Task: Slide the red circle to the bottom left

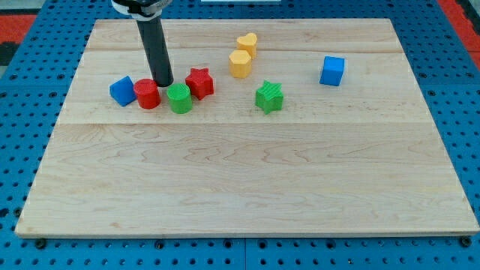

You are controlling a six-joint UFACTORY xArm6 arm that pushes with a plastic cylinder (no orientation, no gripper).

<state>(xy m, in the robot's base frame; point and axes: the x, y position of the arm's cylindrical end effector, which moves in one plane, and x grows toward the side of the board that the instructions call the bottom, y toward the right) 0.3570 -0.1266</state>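
**A:** Where was the red circle [147, 94] at that frame?

**B:** Upper left part of the bench [240, 187], in a tight row: blue block [121, 90] touching or just beside it on the view's left, green circle [179, 98] just beside it on the view's right, red star [199, 82] past that. My tip [163, 83] sat just behind the gap between red and green circle, toward the view's top, close to both.

**A:** Gripper state?

**B:** No gripper on this rig, so nothing opened, closed or held. Just a bare rod; contact was push-only.

**A:** Risks from there?

**B:** Main one, in my view: the tip was off-centre, on the red circle's right shoulder. A push straight toward the view's bottom would likely have clipped the green circle too and dragged both. A round block also tends to roll off a thin rod, so red could have squirted sideways.

**A:** And the blue block?

**B:** Second risk. A leftward push component would have shoved red into blue and moved it as a pair, or jammed.

**A:** Far blocks?

**B:** Yellow pair [241, 57], green star [269, 97] and blue cube [332, 70] were well apart; no concern. Path to the bottom left looked open.
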